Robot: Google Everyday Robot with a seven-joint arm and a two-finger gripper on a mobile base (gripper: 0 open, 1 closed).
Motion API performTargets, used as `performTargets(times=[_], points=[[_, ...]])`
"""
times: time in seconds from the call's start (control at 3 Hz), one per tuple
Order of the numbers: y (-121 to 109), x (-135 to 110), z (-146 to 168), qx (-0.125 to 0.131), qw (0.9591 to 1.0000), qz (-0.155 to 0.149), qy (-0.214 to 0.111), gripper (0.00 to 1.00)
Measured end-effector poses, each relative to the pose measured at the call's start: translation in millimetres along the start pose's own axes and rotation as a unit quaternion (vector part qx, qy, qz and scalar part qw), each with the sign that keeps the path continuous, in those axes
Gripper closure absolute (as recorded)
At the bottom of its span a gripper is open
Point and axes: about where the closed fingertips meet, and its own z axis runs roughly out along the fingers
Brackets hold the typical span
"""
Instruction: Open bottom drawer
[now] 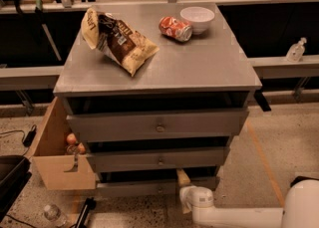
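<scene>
Where speckled floor [284, 142] begins, claw [183, 177] sits beside bottom drawer [134, 188].

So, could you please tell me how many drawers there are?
3, stacked: top drawer, middle drawer below it, bottom drawer lowest. The gripper is at the bottom drawer's top edge, right of centre. None look hidden.

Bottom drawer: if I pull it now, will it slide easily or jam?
Probably slides straight and light: the bottom drawer has the shortest front of the three. The tool sits at its top edge, right of the knob, so an off-centre pull might skew it. The cardboard box close by its left end could rub.
</scene>
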Motion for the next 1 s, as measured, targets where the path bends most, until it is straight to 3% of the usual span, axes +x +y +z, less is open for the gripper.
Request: performTargets(times=[0.33,0.67,1.0], points=[[-6,2,22,0.009,0.9999,0.012,0.003,0.00],[-1,2,49,-0.005,0.9999,0.010,0.013,0.16],[8,1,75,-0.026,0.9996,0.008,0.001,0.39]])
